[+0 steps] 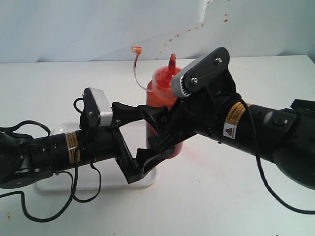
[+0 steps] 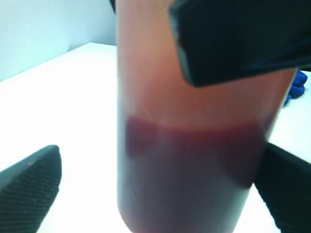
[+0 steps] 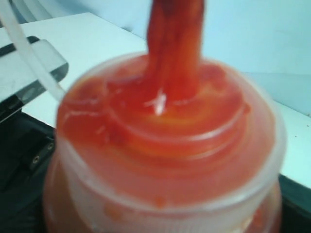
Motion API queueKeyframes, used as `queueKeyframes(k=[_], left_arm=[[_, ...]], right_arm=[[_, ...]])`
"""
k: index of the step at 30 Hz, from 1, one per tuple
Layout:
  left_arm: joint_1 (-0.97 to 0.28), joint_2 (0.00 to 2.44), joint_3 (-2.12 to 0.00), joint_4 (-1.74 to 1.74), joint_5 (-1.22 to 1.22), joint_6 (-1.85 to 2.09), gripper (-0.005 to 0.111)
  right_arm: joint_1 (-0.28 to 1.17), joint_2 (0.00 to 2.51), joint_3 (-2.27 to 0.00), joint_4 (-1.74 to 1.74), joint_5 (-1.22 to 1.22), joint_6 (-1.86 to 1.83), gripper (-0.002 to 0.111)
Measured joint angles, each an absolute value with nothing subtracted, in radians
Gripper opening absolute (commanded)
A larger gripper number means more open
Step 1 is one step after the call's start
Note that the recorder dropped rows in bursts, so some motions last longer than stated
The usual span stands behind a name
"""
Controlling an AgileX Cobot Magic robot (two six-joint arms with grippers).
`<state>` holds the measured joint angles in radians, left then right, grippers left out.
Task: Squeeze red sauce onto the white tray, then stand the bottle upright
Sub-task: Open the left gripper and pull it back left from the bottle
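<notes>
The bottle (image 1: 160, 91) is held upright in the air near the right edge of the white tray (image 1: 98, 182) and is pinched by the jaws of the right gripper (image 1: 165, 142). The jaws of the left gripper (image 1: 150, 140) are spread around it.

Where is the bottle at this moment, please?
In the exterior view the bottle is held upright in the air near the centre, by the right end of the white tray, with the open fingers of the left gripper either side of its lower body.
</notes>
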<state>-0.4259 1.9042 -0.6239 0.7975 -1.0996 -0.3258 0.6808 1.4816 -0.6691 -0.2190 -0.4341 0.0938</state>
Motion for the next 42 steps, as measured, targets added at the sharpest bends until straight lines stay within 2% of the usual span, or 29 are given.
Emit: queueKeyframes(k=[11, 19, 25, 32, 35, 42], left_arm=[[-0.426, 1.904, -0.624, 0.793, -1.100, -0.333, 0.105], [-0.422, 1.904, -0.624, 0.778, -1.097, -0.362, 0.105], [-0.422, 1.904, -0.624, 0.601, -1.096, -0.344, 0.105], [-0.422, 1.904, -0.624, 0.358, -1.101, -0.143, 0.105], [-0.422, 1.906, -0.624, 0.196, -1.180, -0.012, 0.105], [-0.422, 1.906, -0.662, 0.033, -1.205, 0.029, 0.105]], right_arm=[[0.668, 1.482, -0.669, -0.077, -0.434, -0.008, 0.000], [0.524, 1.482, -0.669, 0.006, -0.434, -0.044, 0.000], [0.430, 1.482, -0.669, 0.007, -0.434, -0.046, 0.000], [0.424, 1.543, -0.669, 0.007, -0.464, -0.068, 0.000], [0.424, 1.619, -0.669, 0.007, -0.484, -0.068, 0.000], [0.424, 1.629, -0.669, 0.007, -0.565, -0.090, 0.000]])
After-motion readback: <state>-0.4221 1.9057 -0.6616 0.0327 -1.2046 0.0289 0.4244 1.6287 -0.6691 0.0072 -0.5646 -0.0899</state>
